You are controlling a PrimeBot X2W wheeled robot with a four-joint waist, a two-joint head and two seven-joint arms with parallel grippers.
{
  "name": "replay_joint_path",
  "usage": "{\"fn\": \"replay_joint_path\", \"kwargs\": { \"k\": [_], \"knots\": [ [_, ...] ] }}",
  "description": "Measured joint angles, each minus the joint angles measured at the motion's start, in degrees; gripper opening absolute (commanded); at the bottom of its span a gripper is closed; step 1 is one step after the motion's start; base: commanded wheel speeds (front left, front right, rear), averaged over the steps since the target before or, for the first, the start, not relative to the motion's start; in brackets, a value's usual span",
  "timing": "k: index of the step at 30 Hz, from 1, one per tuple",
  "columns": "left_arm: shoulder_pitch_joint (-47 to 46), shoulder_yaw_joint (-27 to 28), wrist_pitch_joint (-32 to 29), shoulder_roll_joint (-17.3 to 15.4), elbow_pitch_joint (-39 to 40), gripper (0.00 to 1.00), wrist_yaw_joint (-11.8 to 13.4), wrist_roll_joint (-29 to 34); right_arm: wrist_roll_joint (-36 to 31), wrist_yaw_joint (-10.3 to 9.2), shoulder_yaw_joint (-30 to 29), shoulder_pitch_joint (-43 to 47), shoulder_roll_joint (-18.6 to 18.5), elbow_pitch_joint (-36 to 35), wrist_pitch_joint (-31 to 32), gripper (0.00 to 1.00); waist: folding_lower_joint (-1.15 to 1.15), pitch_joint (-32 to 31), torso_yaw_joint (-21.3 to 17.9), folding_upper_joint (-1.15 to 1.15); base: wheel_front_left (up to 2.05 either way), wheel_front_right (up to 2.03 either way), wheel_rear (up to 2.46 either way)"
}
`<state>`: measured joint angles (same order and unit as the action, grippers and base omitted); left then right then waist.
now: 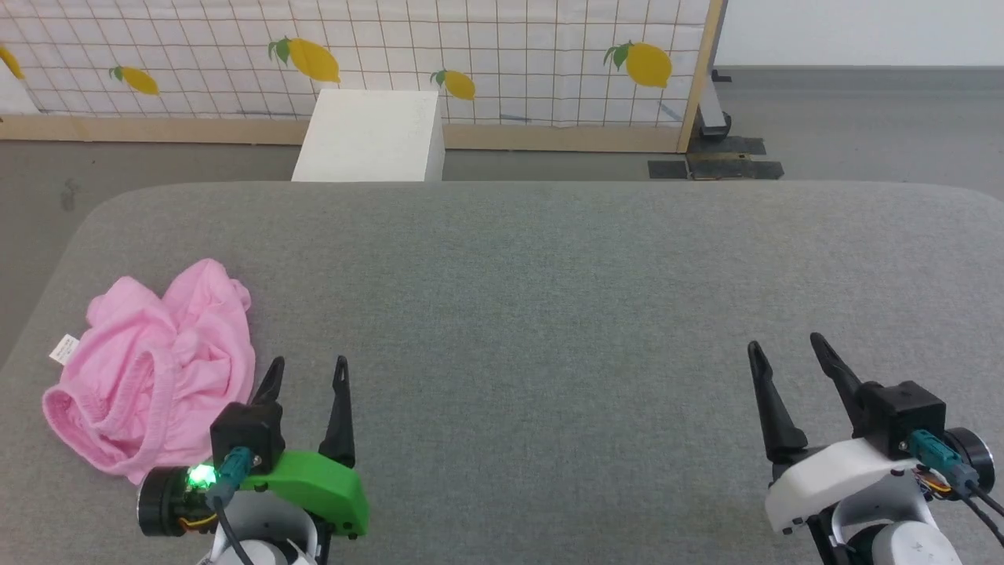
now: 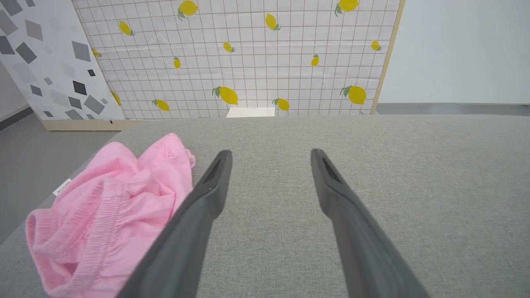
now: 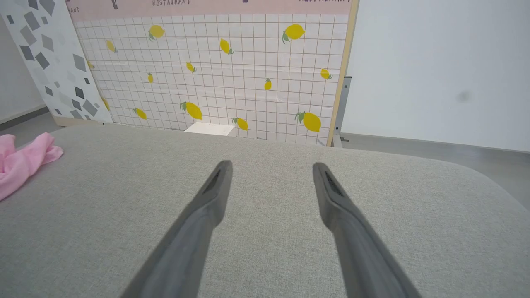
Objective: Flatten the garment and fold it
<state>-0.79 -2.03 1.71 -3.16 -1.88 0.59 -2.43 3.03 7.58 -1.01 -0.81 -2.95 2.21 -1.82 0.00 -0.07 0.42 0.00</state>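
As it lies crumpled and unfolded, the garment (image 1: 157,369) occupies the left end of the grey tabletop (image 1: 549,259), close to that left edge. Its gathered waistband (image 1: 86,424) faces the robot's side, and a white label (image 1: 64,348) sticks out toward the edge. The heap's long axis appears to run from the waistband away toward the far side. Left pincer (image 1: 308,362): fingers spread, empty, just beside the heap's right flank and not touching it; the wrist view puts the cloth (image 2: 112,207) to the left of the left finger. Right pincer (image 1: 785,343): fingers spread, empty, well apart from the garment, which shows at the far left margin (image 3: 20,163) of its wrist view. Judgement: the left arm is nearer, and its reach goes leftward.
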Motion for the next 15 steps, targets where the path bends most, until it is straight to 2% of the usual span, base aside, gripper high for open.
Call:
{"fn": "replay_joint_path", "kwargs": {
  "k": [15],
  "knots": [
    [0.0, -0.5, 1.9, 0.0, -1.3, 1.00, 0.8, -1.4, 2.1, 0.00, -0.7, 0.9, 0.0, 1.9, -1.8, 1.00, 0.00, 0.1, 2.5, 0.00, 0.00, 0.00, 0.00]
  ]
}}
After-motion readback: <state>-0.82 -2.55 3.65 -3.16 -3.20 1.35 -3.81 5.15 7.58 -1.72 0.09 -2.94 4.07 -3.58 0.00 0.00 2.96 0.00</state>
